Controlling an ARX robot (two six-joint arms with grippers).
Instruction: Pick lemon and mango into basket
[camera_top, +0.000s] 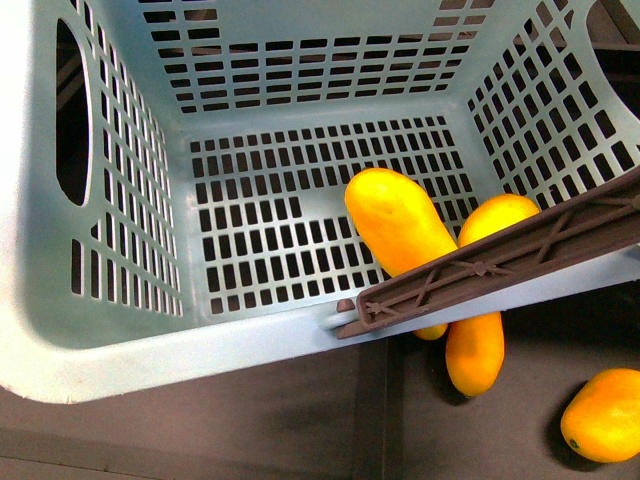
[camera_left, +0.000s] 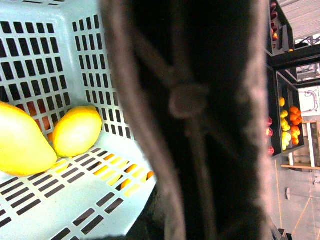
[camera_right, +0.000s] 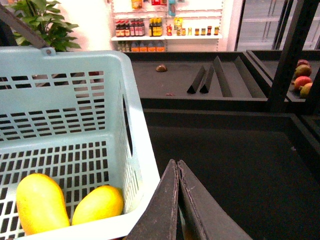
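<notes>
Nearest the camera, the right hand (camera_right: 177, 200) hangs just outside the basket (camera_top: 200, 350), beside one of its side walls. Its two dark fingers are pressed together with nothing between them. The left hand does not show: its wrist view is mostly filled by a blurred dark brown bar, probably the basket's handle (camera_top: 500, 265), so I cannot tell its state.

Two orange-yellow fruits lie on the dark tabletop (camera_right: 225, 160) outside the basket's near rim. One long fruit (camera_top: 475, 350) lies right against the rim, and another (camera_top: 603, 415) lies further out from the basket.

The brown handle lies tilted across the basket's near corner. Inside the basket, on the slotted floor, the mango (camera_top: 400, 225) rests touching the lemon (camera_top: 497, 215). The lemon sits close to a side wall. Both task fruits look to be already in place.

Risks, as a judgement: the tilted handle overhangs the fruit and could snag a hand that reaches in or lifts out. A bump to the rim could shift the basket or roll the long fruit beside it.

The rest of the basket's floor is bare. The tabletop beyond the basket's side wall is open up to low dividers (camera_right: 205, 80) further back, with a dark upright post beside them.
</notes>
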